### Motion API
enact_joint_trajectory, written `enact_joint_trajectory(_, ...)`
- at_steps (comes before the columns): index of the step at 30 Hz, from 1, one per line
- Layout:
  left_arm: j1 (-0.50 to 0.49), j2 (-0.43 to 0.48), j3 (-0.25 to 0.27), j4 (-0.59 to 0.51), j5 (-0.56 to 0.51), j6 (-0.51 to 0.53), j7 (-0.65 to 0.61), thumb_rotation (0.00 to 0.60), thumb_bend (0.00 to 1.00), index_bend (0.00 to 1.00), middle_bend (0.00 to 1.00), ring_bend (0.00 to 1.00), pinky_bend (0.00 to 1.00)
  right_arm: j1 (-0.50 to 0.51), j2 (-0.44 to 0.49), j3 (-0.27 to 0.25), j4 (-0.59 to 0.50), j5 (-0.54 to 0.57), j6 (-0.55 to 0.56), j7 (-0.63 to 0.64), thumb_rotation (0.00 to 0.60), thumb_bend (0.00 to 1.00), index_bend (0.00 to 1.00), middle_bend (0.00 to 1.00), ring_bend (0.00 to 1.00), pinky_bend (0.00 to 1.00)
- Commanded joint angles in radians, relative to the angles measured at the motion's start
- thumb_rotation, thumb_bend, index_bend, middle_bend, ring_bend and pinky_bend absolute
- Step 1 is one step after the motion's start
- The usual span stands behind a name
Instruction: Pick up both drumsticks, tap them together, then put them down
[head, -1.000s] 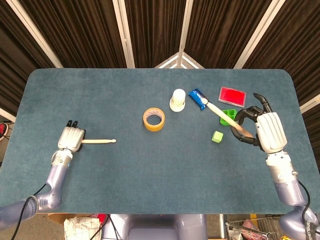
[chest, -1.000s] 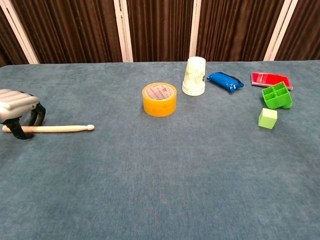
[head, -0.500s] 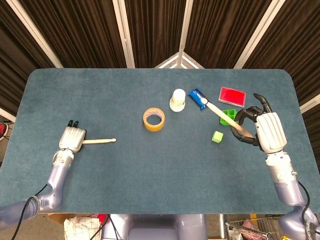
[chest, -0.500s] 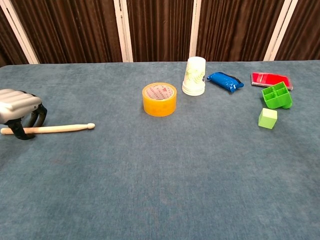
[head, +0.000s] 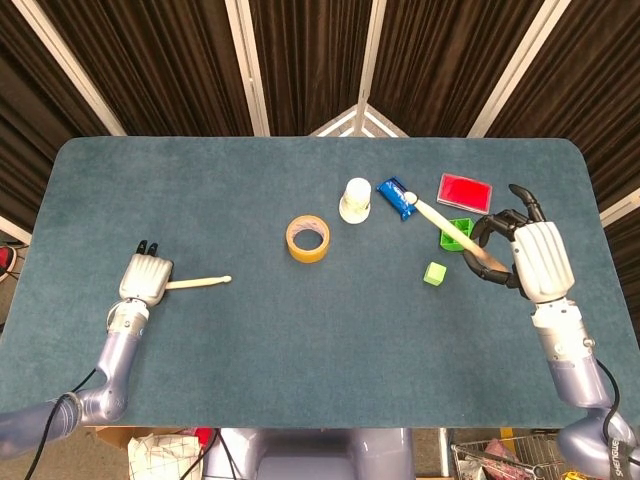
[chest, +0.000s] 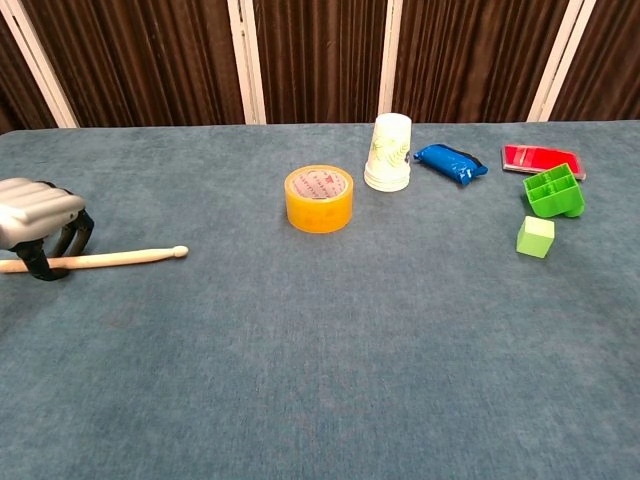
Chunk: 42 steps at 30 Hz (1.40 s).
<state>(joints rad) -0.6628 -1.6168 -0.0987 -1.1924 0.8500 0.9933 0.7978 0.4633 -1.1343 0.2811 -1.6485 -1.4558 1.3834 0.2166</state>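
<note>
My left hand (head: 145, 278) sits low at the table's left side, its fingers curled around the butt of a wooden drumstick (head: 200, 283). In the chest view the same left hand (chest: 35, 218) grips this drumstick (chest: 115, 259), whose tip points right and lies just above the cloth. At the right edge my right hand (head: 535, 260) holds the second drumstick (head: 440, 222) raised above the table, its tip reaching up-left over the blue packet. The chest view does not show the right hand or its stick.
An orange tape roll (chest: 319, 198), a white paper cup (chest: 389, 152) and a blue packet (chest: 449, 163) stand mid-table. A red box (chest: 540, 159), a green container (chest: 554, 192) and a green cube (chest: 535, 237) lie to the right, below the raised stick.
The left stick has tilted slightly, tip a little higher and butt lower. The right stick's tip has crept a bit further up-left. Both hands keep their hold.
</note>
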Motion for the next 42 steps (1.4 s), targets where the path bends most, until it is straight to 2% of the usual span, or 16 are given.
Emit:
enact_joint_trajectory(1,-0.001,-0.006,0.009,0.01,0.005,0.006,0.016,0.6,0.42,0.56,0.54,0.13,0.11,0.001,0.001,0.002,0.0,0.002,-0.002,0.0,0.6,0.46,0.75,0.66,0.5,0.11)
enact_joint_trajectory(18,-0.004,-0.024,0.018,0.015,0.025,0.05,0.071,0.6,0.43,0.61,0.58,0.16,0.11,-0.007,0.005,-0.004,0.003,-0.007,0.003,0.0,0.6,0.46,0.75,0.66,0.5,0.11)
enact_joint_trajectory(27,0.001,-0.04,0.039,0.059,0.05,0.072,0.114,0.6,0.43,0.62,0.59,0.16,0.11,-0.01,0.013,-0.005,0.0,-0.008,0.004,0.002,0.6,0.46,0.75,0.66,0.5,0.11)
enact_joint_trajectory(42,0.019,-0.051,0.055,0.129,0.213,0.12,-0.012,0.6,0.44,0.63,0.6,0.17,0.11,-0.005,0.016,0.002,-0.011,0.004,-0.006,-0.016,0.6,0.46,0.75,0.66,0.5,0.11)
